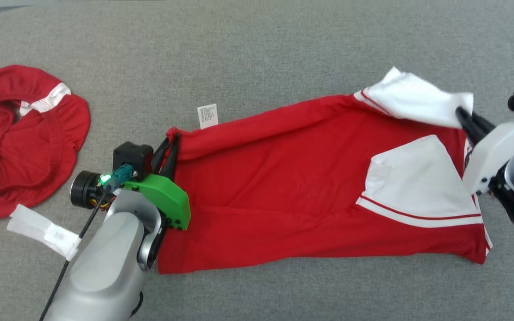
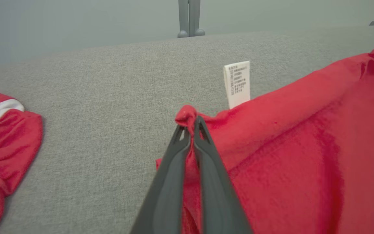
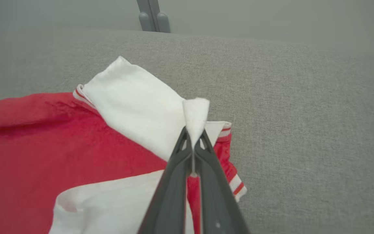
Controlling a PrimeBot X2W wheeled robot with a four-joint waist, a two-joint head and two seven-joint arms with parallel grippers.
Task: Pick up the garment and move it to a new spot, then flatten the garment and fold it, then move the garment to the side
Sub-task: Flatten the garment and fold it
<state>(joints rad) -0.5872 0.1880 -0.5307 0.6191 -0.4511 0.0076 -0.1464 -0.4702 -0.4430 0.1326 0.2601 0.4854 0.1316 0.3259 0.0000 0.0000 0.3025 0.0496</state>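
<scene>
Both arms are on the garment (image 1: 283, 187). The left gripper (image 1: 171, 151) has its jaws pinched shut on a bunched red corner. The right gripper (image 1: 463, 118) has its jaws clamped on a peak of the white sleeve (image 1: 413, 98).

Here is the key relation: the garment's long axis runs straight from one pair of jaws to the other, stretched across the tabletop (image 1: 257, 40). Neither arm is nearer, since each holds its own end.

Both grips sit on the far edge, so the red body and the second white sleeve (image 1: 417, 187) spread out on the robot's side of both jaws. The cloth looks fairly flat, with a long ridge running just inside the held edge. The right pinched end is lifted clear, but I can't tell whether the left one is lifted clear or resting. By my reading, the next move is either a pull apart to take out that ridge or a carry of this edge back over the body.

Now the surroundings. The care label (image 1: 207, 116) lies just beyond the left jaws, inward along the edge. Outward of the left jaws, well apart, a second red garment (image 1: 20, 133) lies crumpled. A white paper strip (image 1: 43, 229) sits behind them by the forearm. Outward of the right jaws there is bare tabletop.
</scene>
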